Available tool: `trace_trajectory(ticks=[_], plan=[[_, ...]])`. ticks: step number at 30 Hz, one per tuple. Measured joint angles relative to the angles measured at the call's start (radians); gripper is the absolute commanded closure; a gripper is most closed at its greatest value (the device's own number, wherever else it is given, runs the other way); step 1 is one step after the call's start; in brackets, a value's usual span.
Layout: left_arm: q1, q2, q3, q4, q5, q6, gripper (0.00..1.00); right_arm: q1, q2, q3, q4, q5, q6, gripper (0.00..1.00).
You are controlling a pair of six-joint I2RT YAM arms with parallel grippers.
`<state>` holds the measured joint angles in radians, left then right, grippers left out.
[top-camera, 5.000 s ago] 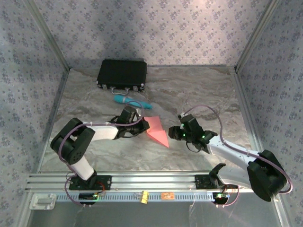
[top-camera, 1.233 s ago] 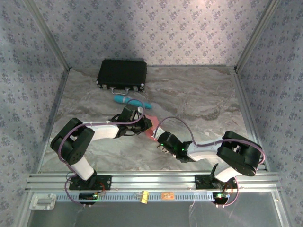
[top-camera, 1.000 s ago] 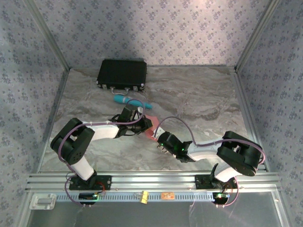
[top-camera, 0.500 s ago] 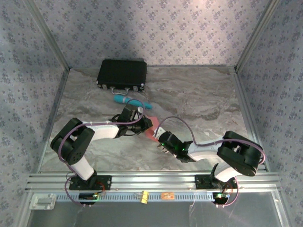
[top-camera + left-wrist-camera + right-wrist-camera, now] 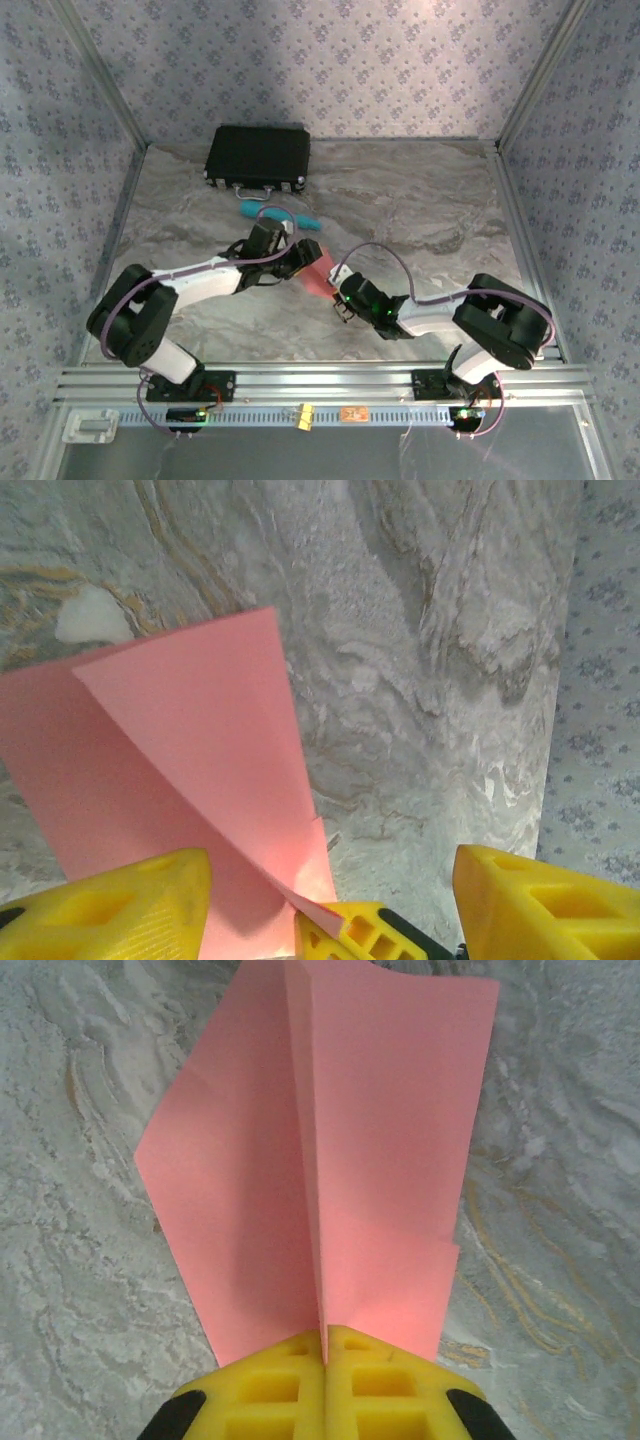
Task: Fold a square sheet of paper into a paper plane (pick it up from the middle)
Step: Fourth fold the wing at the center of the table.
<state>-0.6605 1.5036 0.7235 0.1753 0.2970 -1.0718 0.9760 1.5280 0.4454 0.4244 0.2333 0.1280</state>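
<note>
At the middle of the counter (image 5: 420,200), the right tool (image 5: 325,1345) is pinching the salmon-pink paper dart (image 5: 330,1150) by its centre fold; the left tool (image 5: 325,895) is standing spread beside it. Unsupported, it could be springing open.

the top camera looks down from high up and behind onto the whole table (image 5: 420,200). each wrist camera sits very near the pink paper (image 5: 340,1160), seen in all three.
</note>
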Motion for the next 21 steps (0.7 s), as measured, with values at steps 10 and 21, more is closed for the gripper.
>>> trace_trajectory(ticks=[10,21], plan=[[0.006,-0.028,0.0,-0.053,-0.029,0.009,0.35,-0.088,0.03,-0.001,0.06,-0.168,0.11,0.95],[0.006,-0.025,0.0,-0.055,-0.029,0.016,0.5,-0.243,0.11,0.092,0.018,-0.518,0.277,0.97]])
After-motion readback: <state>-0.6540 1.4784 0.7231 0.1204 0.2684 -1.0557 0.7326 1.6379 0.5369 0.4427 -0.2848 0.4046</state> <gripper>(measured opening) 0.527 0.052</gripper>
